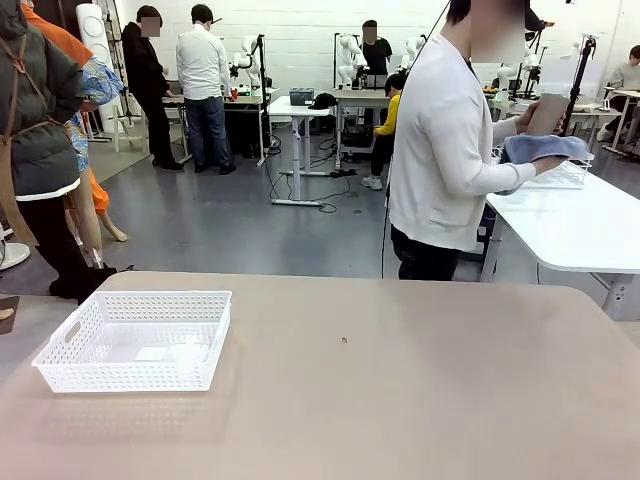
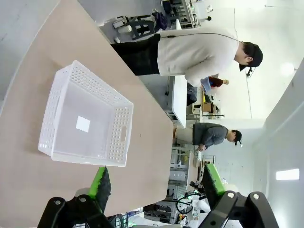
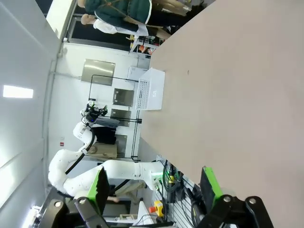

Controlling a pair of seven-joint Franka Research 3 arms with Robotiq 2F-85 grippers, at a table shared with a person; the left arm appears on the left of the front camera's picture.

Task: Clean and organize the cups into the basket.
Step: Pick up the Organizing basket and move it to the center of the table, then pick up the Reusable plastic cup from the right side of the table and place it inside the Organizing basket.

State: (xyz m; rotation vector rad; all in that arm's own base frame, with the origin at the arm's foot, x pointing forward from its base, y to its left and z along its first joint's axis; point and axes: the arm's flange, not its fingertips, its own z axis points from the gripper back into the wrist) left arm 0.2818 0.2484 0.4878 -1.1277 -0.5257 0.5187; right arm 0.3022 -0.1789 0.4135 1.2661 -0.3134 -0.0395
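Observation:
The white lattice basket [image 1: 135, 340] sits on the tan table [image 1: 400, 380] at its left side, with just a white sticker on its floor. It lies below my left gripper [image 2: 156, 183], whose green-padded fingers stand wide open and hold nothing; the basket [image 2: 85, 118] is well clear of them. My right gripper [image 3: 156, 186] is open too, above bare tabletop, with the basket [image 3: 151, 89] far off. Across the table a person [image 1: 445, 150] faces right and holds a tan cup [image 1: 545, 113] against a blue cloth [image 1: 545, 148].
A white table [image 1: 580, 225] stands behind the person at the right, with a clear container [image 1: 562, 175] on it. A small dark speck [image 1: 344, 340] marks the table's middle. My other white arm [image 3: 90, 166] shows in the right wrist view.

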